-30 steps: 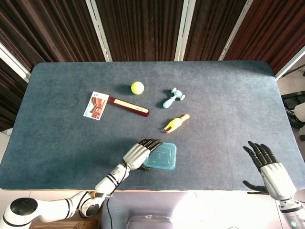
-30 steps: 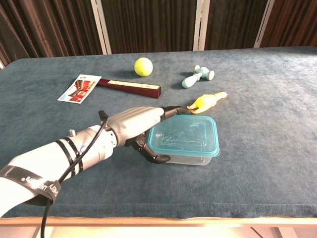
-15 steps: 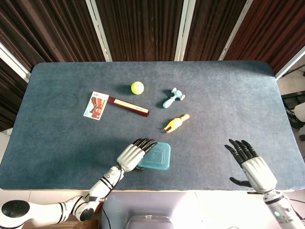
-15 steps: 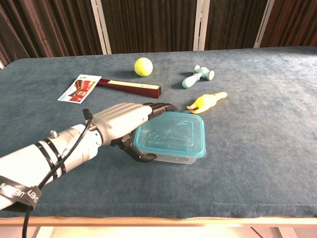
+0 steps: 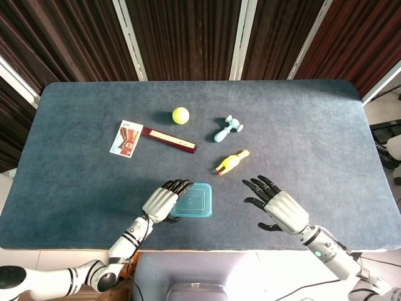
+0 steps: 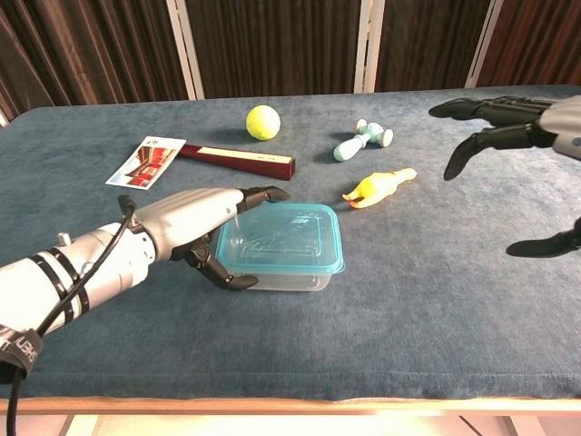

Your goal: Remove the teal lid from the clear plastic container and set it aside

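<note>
The clear plastic container [image 5: 195, 202] [image 6: 289, 271] stands near the table's front edge with its teal lid [image 6: 281, 239] on. My left hand [image 5: 162, 202] [image 6: 189, 225] grips the container's left side, its fingers lying over the lid's far-left edge and its thumb against the near wall. My right hand [image 5: 277, 205] [image 6: 508, 123] hovers open to the right of the container, fingers spread and holding nothing, clearly apart from the lid.
Behind the container lie a yellow rubber chicken [image 5: 232, 162] [image 6: 379, 187], a teal toy [image 5: 227, 128] [image 6: 363, 141], a yellow ball [image 5: 180, 115] [image 6: 263, 122], a dark red stick [image 5: 169, 140] [image 6: 241, 160] and a printed card [image 5: 125, 138] [image 6: 145, 161].
My left hand has dragged the container to the left along the front of the table. My right hand has moved left and further over the table, toward the container.
</note>
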Robot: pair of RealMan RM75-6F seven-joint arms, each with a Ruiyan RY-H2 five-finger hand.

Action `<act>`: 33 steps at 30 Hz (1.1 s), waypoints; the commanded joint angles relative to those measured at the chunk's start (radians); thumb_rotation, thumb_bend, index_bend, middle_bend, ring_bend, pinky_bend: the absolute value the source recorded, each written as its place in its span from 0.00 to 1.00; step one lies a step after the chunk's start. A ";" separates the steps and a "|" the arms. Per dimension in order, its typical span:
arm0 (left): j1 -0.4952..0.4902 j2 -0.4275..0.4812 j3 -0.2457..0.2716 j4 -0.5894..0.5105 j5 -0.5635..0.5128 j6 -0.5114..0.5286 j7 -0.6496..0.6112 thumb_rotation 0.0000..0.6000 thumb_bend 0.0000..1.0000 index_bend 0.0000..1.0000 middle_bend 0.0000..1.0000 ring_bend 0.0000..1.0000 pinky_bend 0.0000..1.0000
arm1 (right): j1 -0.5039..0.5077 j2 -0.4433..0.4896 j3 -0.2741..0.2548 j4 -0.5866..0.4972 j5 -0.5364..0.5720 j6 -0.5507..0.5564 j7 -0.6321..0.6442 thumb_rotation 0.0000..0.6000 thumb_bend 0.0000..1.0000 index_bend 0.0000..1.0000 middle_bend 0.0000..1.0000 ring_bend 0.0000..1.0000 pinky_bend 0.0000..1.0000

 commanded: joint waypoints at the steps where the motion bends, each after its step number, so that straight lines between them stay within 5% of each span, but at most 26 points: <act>1: 0.007 0.002 0.010 0.002 0.018 0.010 -0.021 1.00 0.32 0.00 0.67 0.51 0.61 | 0.043 -0.050 0.002 0.053 -0.022 -0.017 0.038 1.00 0.29 0.50 0.02 0.00 0.00; 13: 0.013 -0.016 0.037 0.033 0.067 0.015 -0.089 1.00 0.32 0.00 0.67 0.51 0.61 | 0.137 -0.212 -0.006 0.220 -0.023 -0.030 0.083 1.00 0.34 0.54 0.05 0.00 0.00; 33: 0.013 -0.020 0.042 0.045 0.078 0.009 -0.105 1.00 0.32 0.00 0.67 0.51 0.61 | 0.212 -0.316 -0.030 0.245 0.041 -0.105 0.016 1.00 0.34 0.59 0.06 0.00 0.00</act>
